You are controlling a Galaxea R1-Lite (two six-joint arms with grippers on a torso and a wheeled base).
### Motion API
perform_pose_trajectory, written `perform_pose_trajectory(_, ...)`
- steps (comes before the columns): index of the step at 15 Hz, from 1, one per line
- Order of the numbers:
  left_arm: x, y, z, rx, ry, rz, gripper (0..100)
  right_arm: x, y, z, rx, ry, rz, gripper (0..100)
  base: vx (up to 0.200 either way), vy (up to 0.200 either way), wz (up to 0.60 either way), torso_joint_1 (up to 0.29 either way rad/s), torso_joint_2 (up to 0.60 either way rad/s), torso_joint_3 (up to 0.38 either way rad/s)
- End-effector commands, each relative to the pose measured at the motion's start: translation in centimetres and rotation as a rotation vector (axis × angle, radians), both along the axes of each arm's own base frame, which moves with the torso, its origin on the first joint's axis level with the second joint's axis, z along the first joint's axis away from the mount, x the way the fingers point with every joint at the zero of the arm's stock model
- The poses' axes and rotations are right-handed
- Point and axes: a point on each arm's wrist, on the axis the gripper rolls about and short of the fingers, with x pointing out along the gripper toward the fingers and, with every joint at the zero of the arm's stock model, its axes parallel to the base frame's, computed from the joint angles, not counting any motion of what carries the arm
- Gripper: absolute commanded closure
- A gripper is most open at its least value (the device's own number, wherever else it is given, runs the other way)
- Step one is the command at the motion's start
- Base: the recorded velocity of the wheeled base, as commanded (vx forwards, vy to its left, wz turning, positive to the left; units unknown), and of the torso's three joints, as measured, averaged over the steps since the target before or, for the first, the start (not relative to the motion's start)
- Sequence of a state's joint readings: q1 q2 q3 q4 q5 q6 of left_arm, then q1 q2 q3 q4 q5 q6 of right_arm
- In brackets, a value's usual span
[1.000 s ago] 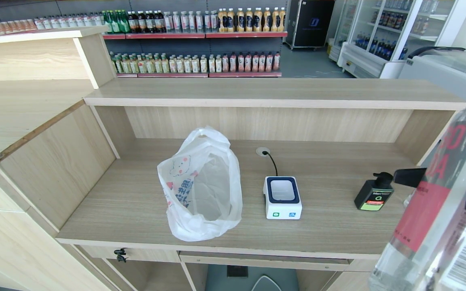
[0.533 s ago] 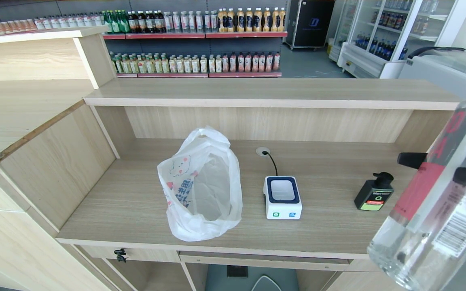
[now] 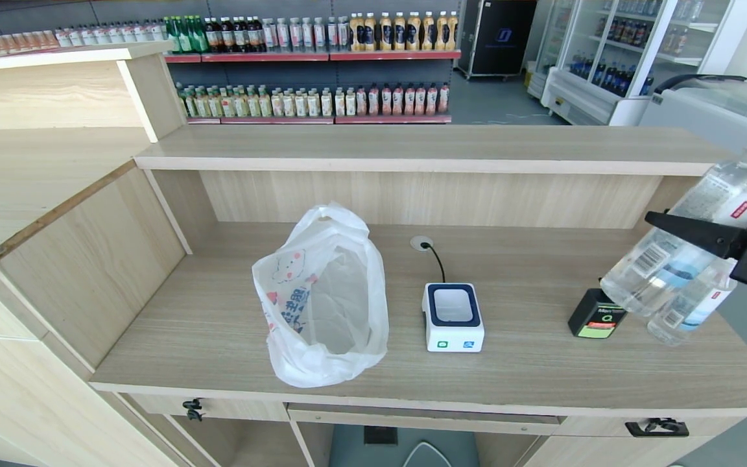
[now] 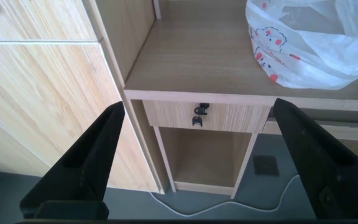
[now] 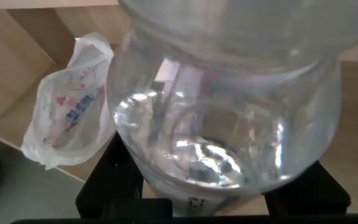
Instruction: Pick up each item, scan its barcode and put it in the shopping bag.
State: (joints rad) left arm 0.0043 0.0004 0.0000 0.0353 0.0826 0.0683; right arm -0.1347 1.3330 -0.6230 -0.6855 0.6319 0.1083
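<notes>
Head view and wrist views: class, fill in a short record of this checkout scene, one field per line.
Held: clear bottle, tilted, gripped by the right end effector above the counter's right end
Scan point: scanner, white with a blue frame, mid-counter, nothing on it
Destination: shopping bag, white, open-mouthed, left of the scanner
Not yet picked: dark bottle, upright, right of the scanner
Free arm: left end effector, open, empty, low before the counter

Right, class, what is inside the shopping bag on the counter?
Through the open mouth of the shopping bag only its own crumpled plastic shows, no item. Its front wall hides the very bottom, so that part cannot be checked.
</notes>
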Motion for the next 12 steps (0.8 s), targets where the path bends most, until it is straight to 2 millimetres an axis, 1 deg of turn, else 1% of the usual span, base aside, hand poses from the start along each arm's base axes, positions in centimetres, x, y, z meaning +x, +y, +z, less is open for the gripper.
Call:
perform_pose_trajectory(1,0.0,0.0,0.0,-0.001,-0.001,0.001,0,0.9,0.3,-0.7,-0.103,0.075,-0.222,100,0.0,0.0,0.0,0.0,0.0,0.0)
perform_pose_trajectory(2,0.0,0.0,0.0,0.001,0.0,0.001,0,0.6,0.7,-1.1,-0.131,0.087,-0.291,100,0.0,0.0,0.0,0.0,0.0,0.0)
perform_pose_trajectory(3,0.0,0.0,0.0,0.001,0.0,0.001,0,0.0,1.1,-1.3,-0.136,0.048,-0.272,100,0.0,0.0,0.0,0.0,0.0,0.0)
perform_pose_trajectory(5,0.0,0.0,0.0,0.001,0.001,0.001,0,-0.1,1.4,-2.1,-0.339,-0.014,-0.272,100,0.0,0.0,0.0,0.0,0.0,0.0)
perform_pose_trajectory(6,0.0,0.0,0.0,-0.001,-0.001,0.001,0,0.0,1.3,-2.0,-0.4,-0.039,-0.286,100,0.0,0.0,0.0,0.0,0.0,0.0)
perform_pose_trajectory(7,0.0,0.0,0.0,-0.001,-0.001,0.001,0,0.1,1.3,-2.0,-0.415,-0.046,-0.284,100,0.0,0.0,0.0,0.0,0.0,0.0)
perform_pose_trajectory(12,0.0,0.0,0.0,0.001,0.001,0.001,0,0.3,1.0,-1.9,-0.605,-0.115,-0.284,100,0.0,0.0,0.0,0.0,0.0,0.0)
